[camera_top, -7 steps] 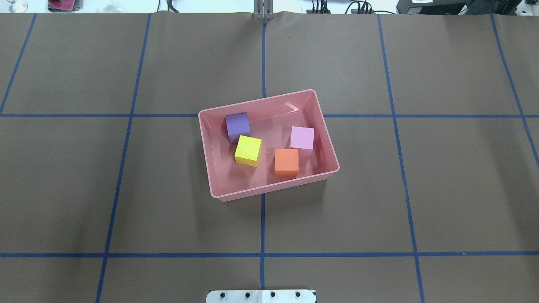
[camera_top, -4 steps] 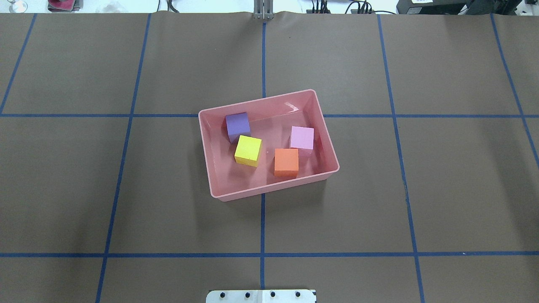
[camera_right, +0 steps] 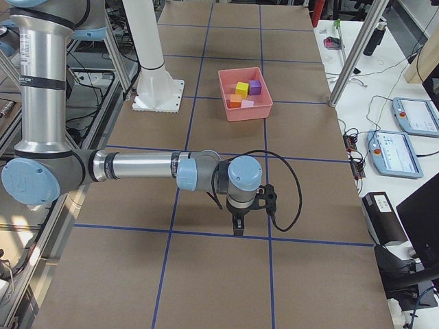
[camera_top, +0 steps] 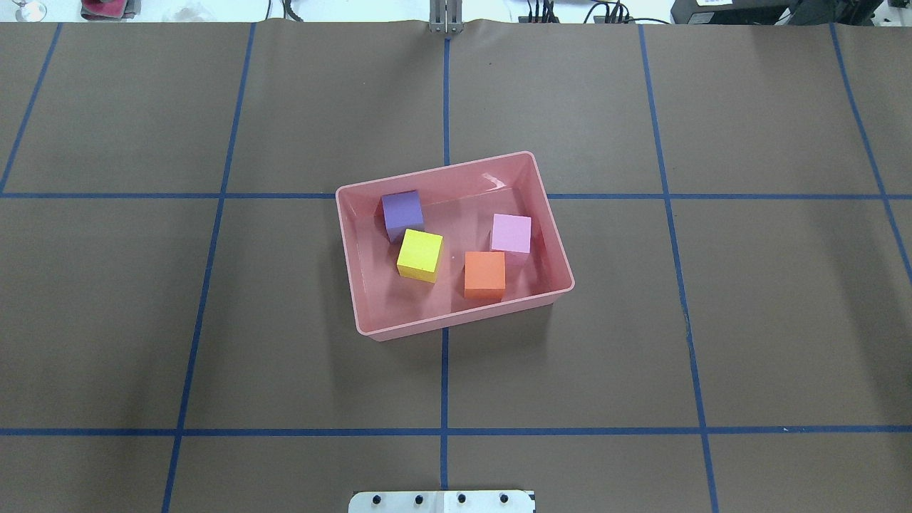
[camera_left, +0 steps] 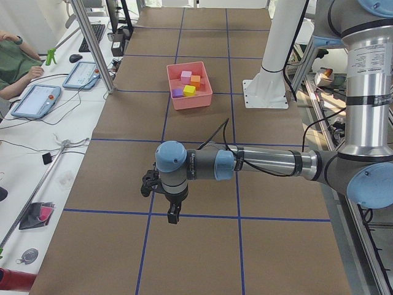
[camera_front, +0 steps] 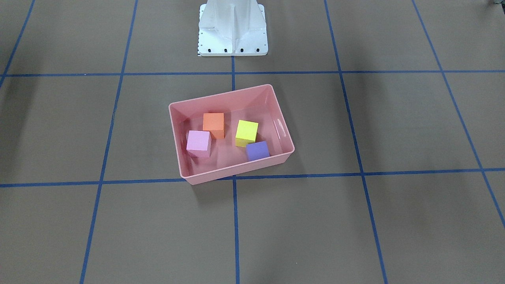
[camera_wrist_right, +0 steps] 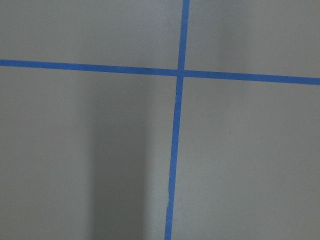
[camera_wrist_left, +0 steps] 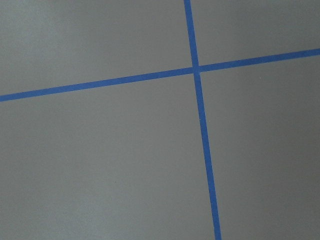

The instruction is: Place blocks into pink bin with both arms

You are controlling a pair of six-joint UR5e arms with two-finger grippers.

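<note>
The pink bin (camera_top: 399, 303) sits mid-table, also seen in the front-facing view (camera_front: 227, 162). All four blocks lie inside it: purple (camera_top: 401, 214), yellow (camera_top: 420, 254), light pink (camera_top: 511, 233) and orange (camera_top: 484, 273). In the front-facing view they are orange (camera_front: 213, 123), pink (camera_front: 198, 142), yellow (camera_front: 247, 132) and purple (camera_front: 257, 150). My left gripper (camera_left: 174, 215) hangs high over bare table far from the bin. My right gripper (camera_right: 238, 226) does the same at the other end. I cannot tell whether either is open or shut. Both wrist views show only the mat.
Brown mat with blue tape grid lines (camera_top: 444, 385) covers the table. The white base pedestal (camera_front: 232, 27) stands behind the bin. An operator and tablets (camera_left: 37, 98) are at the far side table. Cables and a metal post (camera_top: 445, 18) line the far edge.
</note>
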